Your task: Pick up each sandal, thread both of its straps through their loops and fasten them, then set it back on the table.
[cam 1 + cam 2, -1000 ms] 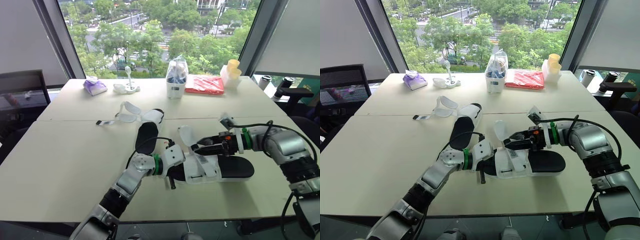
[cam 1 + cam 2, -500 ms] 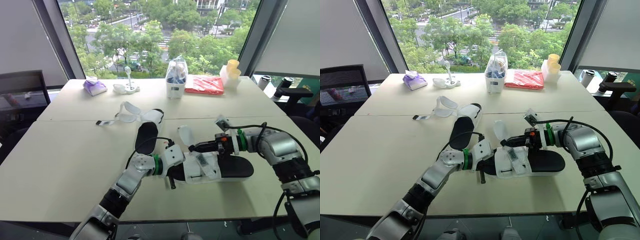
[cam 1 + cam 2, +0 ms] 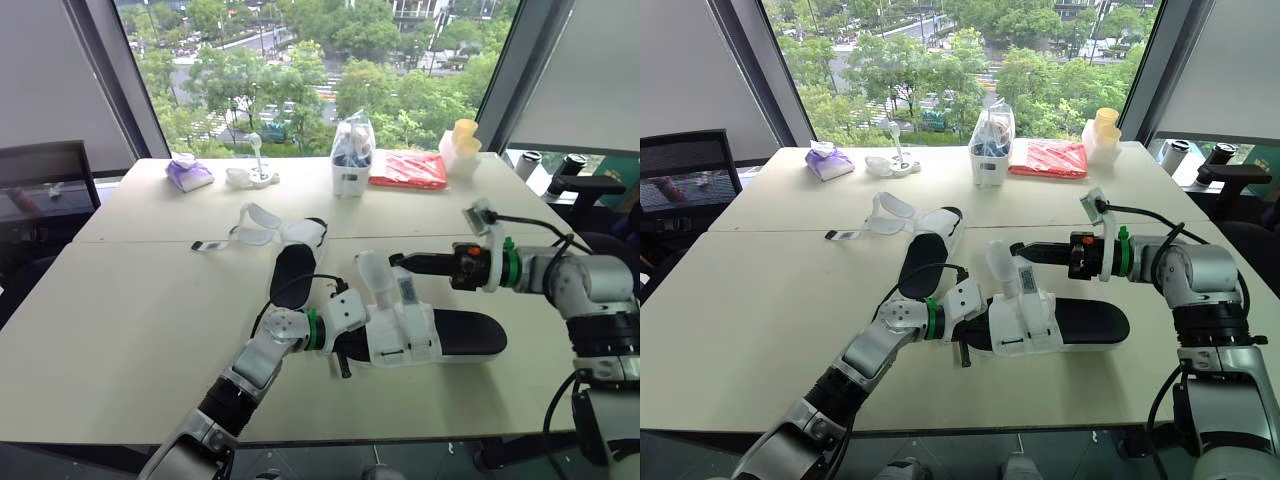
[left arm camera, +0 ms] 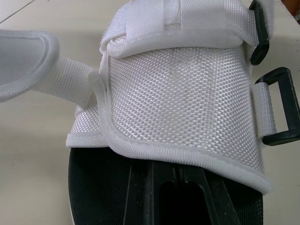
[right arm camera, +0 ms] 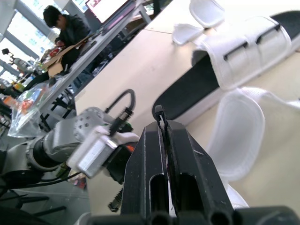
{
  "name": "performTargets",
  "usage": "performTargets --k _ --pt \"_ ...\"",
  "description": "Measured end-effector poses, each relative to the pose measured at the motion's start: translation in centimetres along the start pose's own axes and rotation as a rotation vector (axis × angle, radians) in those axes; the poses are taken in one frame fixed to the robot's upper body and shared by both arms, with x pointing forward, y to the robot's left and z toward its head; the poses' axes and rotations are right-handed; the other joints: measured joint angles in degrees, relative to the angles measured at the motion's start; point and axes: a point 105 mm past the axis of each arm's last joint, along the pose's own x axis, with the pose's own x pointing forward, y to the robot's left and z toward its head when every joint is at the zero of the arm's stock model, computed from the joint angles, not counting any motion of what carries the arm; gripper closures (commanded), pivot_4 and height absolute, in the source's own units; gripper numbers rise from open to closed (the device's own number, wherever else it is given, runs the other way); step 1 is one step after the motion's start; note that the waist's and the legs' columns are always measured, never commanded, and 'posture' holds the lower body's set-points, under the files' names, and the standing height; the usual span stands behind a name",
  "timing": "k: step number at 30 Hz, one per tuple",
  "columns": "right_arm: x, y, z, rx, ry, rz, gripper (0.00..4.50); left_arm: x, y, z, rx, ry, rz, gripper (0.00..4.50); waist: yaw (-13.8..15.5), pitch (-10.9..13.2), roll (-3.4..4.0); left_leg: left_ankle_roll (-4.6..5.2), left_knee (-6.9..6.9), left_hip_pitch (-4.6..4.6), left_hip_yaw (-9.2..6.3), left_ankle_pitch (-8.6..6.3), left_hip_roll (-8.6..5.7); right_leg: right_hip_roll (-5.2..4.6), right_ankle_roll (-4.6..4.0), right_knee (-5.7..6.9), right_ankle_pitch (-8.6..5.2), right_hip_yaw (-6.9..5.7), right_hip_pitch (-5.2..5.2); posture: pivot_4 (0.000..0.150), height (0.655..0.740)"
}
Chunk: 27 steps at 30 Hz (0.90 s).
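The near sandal (image 3: 455,335) lay on the table (image 3: 150,300), one white strap (image 3: 372,272) standing up. The left gripper (image 3: 345,350) was clamped on its sole end; the right gripper (image 3: 394,261) hung just above it, pressed together, holding the labelled strap's end

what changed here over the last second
The right tool gripped and lifted the near sandal's labelled strap and drew back to the robot's right; it is shut now. That strap stands a little higher. The left tool at the sandal's end and the other sandal stayed put.
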Motion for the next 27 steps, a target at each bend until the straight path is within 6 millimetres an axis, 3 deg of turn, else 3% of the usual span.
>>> performTargets --k 7,13,18,21,23,27 --pt "0.1 -3.6 -1.1 0.057 -0.048 -0.165 4.45 0.0 0.1 -0.1 -0.006 0.003 0.006 4.5 -0.07 0.0 0.01 0.0 0.02 0.02 0.0 0.0 0.0 0.01 -0.01 0.04 0.01 0.0 0.0 0.15 0.74" --pt "0.2 -4.9 -1.7 0.103 -0.081 -0.197 4.45 0.0 0.1 -0.1 -0.011 0.003 0.014 4.5 -0.18 -0.01 0.01 0.0 0.04 0.05 0.0 0.01 0.0 0.02 -0.04 0.08 0.03 0.0 0.01 0.15 0.74" --pt "0.3 -5.7 -3.0 0.08 0.0 -0.249 4.45 -0.1 0.0 -0.1 -0.012 0.003 0.023 4.5 -0.32 -0.01 0.02 0.0 0.04 0.09 0.0 0.01 0.0 0.02 -0.04 0.17 0.03 0.0 0.0 0.15 0.74" --pt "0.4 -6.2 -4.6 0.021 0.105 -0.282 3.55 -0.1 0.0 -0.1 -0.012 0.002 0.023 4.5 -0.33 -0.02 0.03 0.0 0.03 0.11 -0.01 0.01 0.01 0.04 -0.03 0.2 0.03 0.0 0.0 0.15 0.74" --pt "0.2 -6.7 -5.7 0.001 0.154 -0.31 2.58 -0.1 -0.1 -0.1 -0.011 0.002 0.022 4.5 -0.33 -0.02 0.03 -0.01 0.02 0.1 -0.01 0.01 0.01 0.04 -0.03 0.2 0.02 0.0 -0.02 0.15 0.74" --pt "-0.7 -7.0 -5.4 -0.041 0.164 -0.347 0.44 -0.1 -0.1 -0.1 -0.011 0.003 0.02 4.5 -0.3 -0.06 0.08 -0.01 0.0 0.1 -0.02 0.01 0.01 0.04 -0.02 0.2 0.01 0.0 -0.02 0.15 0.74"
